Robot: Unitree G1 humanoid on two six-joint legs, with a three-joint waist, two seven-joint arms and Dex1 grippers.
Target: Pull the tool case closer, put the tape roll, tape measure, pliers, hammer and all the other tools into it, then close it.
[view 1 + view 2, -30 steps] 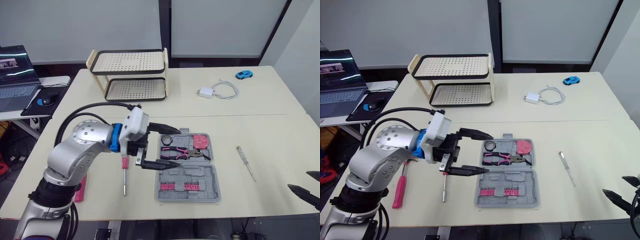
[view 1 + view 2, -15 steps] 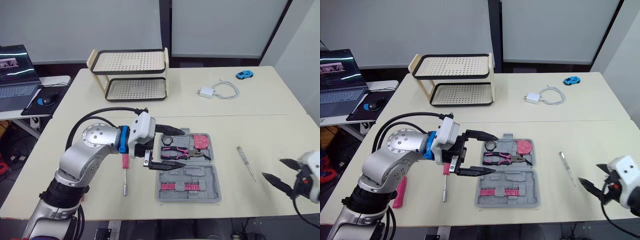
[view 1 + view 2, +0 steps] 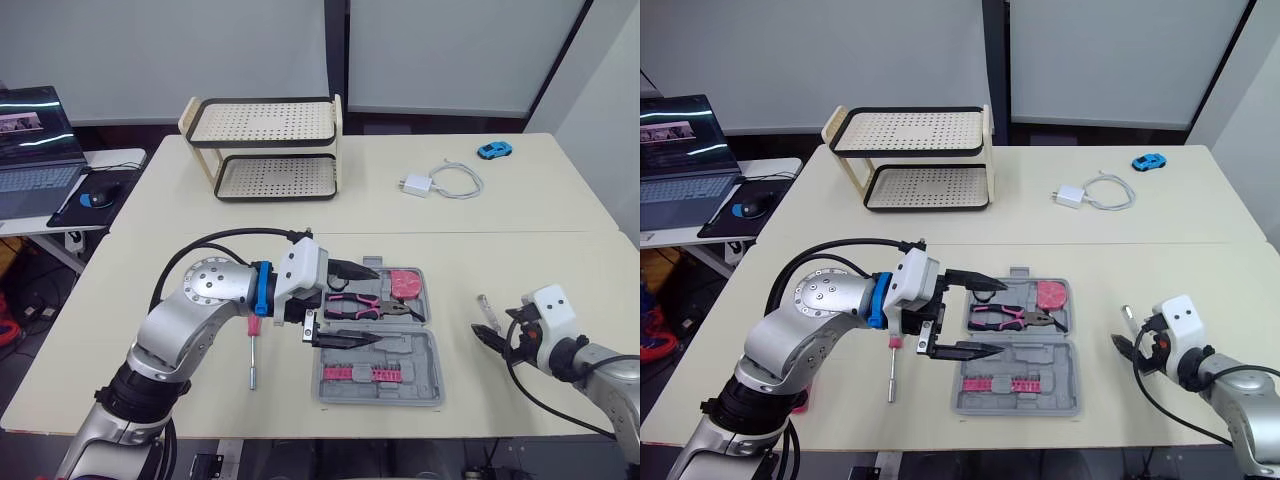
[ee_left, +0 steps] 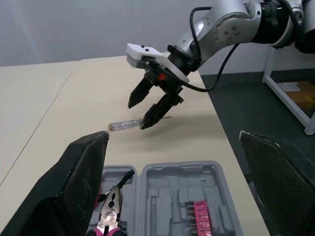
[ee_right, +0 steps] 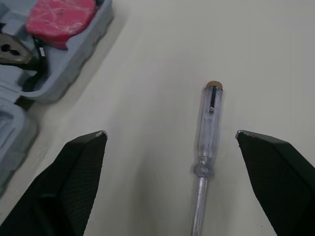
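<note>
The grey tool case lies open near the table's front edge. In it are pink-handled pliers, a red tape measure and a pink strip of bits. My left gripper hovers open over the case's left half, one finger on each side of the pliers. A clear screwdriver lies on the table right of the case. My right gripper is open just above it, fingers either side of the shaft. A pink-handled driver lies on the table left of the case.
A two-tier perforated rack stands at the back left. A white charger with cable and a blue toy car lie at the back right. A laptop sits on a side table to the left.
My right gripper has come in from the front right edge to the clear screwdriver. The left gripper has slid right, further over the case. The camera has shifted slightly.
</note>
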